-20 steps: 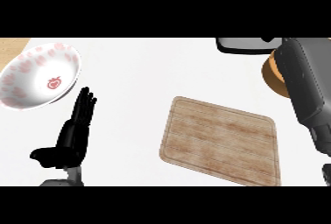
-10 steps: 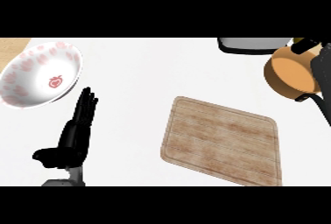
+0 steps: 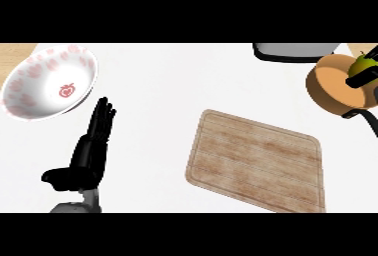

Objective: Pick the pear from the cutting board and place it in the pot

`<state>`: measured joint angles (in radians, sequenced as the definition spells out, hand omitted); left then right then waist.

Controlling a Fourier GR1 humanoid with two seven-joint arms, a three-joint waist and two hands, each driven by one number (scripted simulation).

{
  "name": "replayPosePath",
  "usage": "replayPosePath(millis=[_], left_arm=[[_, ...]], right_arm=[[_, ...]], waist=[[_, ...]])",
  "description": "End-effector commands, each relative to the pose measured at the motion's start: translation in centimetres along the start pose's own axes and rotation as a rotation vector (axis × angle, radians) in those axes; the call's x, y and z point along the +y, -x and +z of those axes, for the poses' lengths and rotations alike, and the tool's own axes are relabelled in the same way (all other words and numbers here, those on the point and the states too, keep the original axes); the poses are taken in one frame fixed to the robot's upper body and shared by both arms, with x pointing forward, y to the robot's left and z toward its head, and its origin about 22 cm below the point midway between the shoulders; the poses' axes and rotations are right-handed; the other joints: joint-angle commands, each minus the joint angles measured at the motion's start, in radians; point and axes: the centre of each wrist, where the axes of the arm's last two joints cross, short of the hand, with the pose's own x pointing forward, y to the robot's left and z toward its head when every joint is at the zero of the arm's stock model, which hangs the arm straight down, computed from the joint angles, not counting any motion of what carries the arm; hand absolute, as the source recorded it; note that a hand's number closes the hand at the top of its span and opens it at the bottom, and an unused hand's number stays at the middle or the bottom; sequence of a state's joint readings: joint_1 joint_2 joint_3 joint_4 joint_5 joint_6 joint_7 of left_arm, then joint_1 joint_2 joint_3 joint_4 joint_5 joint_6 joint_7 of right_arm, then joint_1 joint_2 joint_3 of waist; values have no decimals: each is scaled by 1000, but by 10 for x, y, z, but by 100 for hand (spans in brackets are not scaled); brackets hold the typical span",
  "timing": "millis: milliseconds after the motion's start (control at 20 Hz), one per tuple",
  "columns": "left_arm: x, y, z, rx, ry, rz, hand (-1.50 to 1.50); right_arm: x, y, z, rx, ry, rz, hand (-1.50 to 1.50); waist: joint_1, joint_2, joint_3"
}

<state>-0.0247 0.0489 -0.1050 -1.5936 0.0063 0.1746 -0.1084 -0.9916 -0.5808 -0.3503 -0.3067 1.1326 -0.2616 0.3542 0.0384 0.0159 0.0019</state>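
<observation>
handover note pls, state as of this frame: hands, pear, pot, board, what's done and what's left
Left hand: open, resting at the view's lower left, fingers up.
Right hand: only dark fingers show at the right edge, curled on the pear.
Pear: above the orange pot, not yet released.
Cutting board: bare.
Done: pick and carry.
Left: lower into the pot, let go, withdraw.
Patterned bowl at upper left is not involved.

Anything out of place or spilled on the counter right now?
Nothing stands out. The cutting board lies flat and bare, the bowl sits upright at the far left, the left hand rests open, and the right hand holds the pear over the pot.
</observation>
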Motion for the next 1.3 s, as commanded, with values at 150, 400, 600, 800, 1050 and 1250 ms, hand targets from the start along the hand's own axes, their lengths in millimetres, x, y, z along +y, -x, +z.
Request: replayPosePath(millis=[150, 400, 600, 800, 1050, 1250], left_arm=[[7, -3, -2, 2, 15, 17, 0], [14, -7, -5, -10, -11, 0, 0], [12, 7, 0, 11, -13, -8, 0], [5, 5, 2, 14, -12, -5, 0], [0, 3, 10, 18, -15, 1, 0], [11, 6, 14, 10, -1, -16, 0]], right_arm=[[16, 33, -4, 87, -173, -57, -150], [10, 38, -5, -36, -11, -380, -150], [-10, 17, -7, -56, 150, -696, -150], [-12, 57, -14, -1, 201, -861, -150], [-24, 94, -21, 37, 239, -918, -150], [-19, 137, -19, 27, 271, -943, -150]], waist=[[4, 1, 1], [-2, -2, 3], [-8, -2, 4], [-14, -3, 3], [-5, -4, 1], [-5, -3, 1]])
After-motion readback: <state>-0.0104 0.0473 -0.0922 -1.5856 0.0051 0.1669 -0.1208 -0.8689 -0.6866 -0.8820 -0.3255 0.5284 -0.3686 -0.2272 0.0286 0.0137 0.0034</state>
